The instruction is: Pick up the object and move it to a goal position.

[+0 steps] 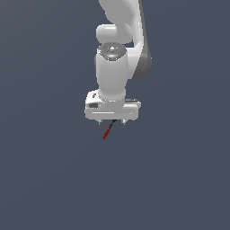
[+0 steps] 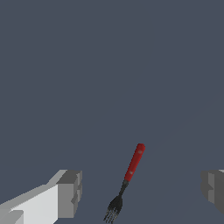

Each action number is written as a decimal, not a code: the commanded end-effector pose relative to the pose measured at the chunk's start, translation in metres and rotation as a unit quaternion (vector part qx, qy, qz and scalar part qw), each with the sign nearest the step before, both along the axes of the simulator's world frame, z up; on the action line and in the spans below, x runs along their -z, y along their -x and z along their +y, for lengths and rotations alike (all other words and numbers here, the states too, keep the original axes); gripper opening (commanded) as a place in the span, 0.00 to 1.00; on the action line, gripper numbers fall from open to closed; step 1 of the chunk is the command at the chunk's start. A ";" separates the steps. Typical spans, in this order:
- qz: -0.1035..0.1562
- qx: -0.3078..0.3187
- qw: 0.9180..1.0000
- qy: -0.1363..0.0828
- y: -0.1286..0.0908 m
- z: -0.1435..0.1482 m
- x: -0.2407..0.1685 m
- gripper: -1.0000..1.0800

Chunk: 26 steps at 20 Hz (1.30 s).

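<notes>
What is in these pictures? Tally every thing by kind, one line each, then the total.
Red-handled fork with dark metal tines: 1
White robot gripper with grey fingers, spread wide open around the fork: 1
Total: 2

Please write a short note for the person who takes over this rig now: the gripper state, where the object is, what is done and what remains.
Gripper: open, fingers wide apart, holding nothing.
Object: a fork with a red handle and dark tines. It lies on the grey surface between the fingers, untouched. In the exterior view it shows just under the gripper.
Done: the gripper is brought over the fork.
Left: close on the handle, lift, carry to the goal. No goal marker shows in either view.
</notes>
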<state>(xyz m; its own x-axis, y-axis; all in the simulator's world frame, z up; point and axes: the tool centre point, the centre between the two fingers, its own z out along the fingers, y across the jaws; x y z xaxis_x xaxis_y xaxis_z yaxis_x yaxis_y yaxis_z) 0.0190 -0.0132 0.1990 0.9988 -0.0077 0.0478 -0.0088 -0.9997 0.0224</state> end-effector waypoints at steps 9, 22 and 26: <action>0.000 -0.009 1.000 0.000 0.002 -0.001 -0.002 0.96; 0.002 0.010 1.000 -0.003 0.009 -0.001 0.013 0.96; 0.005 0.036 0.999 -0.007 0.020 -0.002 0.033 0.96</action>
